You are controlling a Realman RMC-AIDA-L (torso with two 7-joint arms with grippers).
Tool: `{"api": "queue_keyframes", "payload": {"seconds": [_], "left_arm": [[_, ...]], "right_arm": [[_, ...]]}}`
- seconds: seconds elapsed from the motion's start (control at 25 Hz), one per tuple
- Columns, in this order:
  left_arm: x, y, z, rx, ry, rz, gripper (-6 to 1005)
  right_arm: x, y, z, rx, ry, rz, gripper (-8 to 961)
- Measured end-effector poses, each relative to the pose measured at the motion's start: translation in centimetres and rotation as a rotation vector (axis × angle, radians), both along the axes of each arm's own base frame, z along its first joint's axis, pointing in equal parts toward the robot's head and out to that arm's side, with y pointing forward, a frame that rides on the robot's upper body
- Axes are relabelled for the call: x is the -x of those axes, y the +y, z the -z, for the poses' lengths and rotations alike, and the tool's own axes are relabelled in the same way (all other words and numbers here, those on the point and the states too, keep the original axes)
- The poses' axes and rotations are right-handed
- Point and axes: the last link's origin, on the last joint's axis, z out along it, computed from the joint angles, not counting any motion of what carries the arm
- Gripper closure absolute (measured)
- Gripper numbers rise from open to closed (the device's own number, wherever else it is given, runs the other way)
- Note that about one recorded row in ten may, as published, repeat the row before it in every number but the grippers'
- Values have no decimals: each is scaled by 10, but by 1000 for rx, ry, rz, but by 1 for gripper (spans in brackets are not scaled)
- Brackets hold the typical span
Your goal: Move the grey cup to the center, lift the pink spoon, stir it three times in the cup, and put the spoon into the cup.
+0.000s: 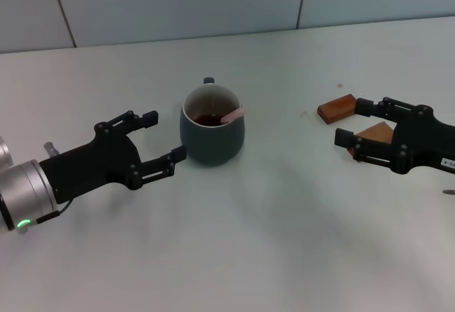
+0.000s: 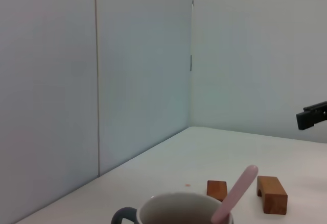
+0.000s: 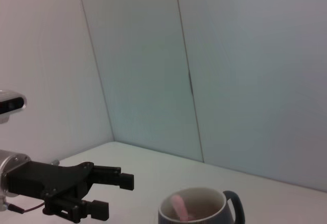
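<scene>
The grey cup (image 1: 213, 128) stands upright near the middle of the table, its handle pointing away from me, with dark liquid inside. The pink spoon (image 1: 232, 114) stands in the cup, its pink handle leaning on the rim toward my right. My left gripper (image 1: 162, 136) is open and empty just left of the cup, not touching it. My right gripper (image 1: 350, 123) is open and empty at the right, over the wooden blocks. The cup (image 2: 176, 211) and spoon handle (image 2: 236, 192) show in the left wrist view. The right wrist view shows the cup (image 3: 202, 209), spoon (image 3: 180, 206) and left gripper (image 3: 115, 193).
Two brown wooden blocks lie at the right: one (image 1: 337, 108) beside my right gripper, one (image 1: 377, 134) partly under it. They also show in the left wrist view (image 2: 272, 194). A pale wall runs behind the table.
</scene>
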Motion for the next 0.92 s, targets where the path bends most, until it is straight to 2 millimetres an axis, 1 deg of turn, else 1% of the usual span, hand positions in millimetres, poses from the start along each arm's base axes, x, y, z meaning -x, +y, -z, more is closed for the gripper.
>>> {"api": "queue_keyframes", "payload": {"seconds": [0.24,0.4,0.48,0.92], "left_arm": [[0,-1,2,6,3,-3,180],[1,-1,3,11,11,-3,180],[1,-1,3,12,12,-2,180],[1,-1,3,26,17,-4,180]], "right_arm": [[2,3,3,30,4,13,212],[6,12,11,114,-31,41,212],[7,14,12,126,-40,42,212],[11,17,11,133,-31,42,212]]}}
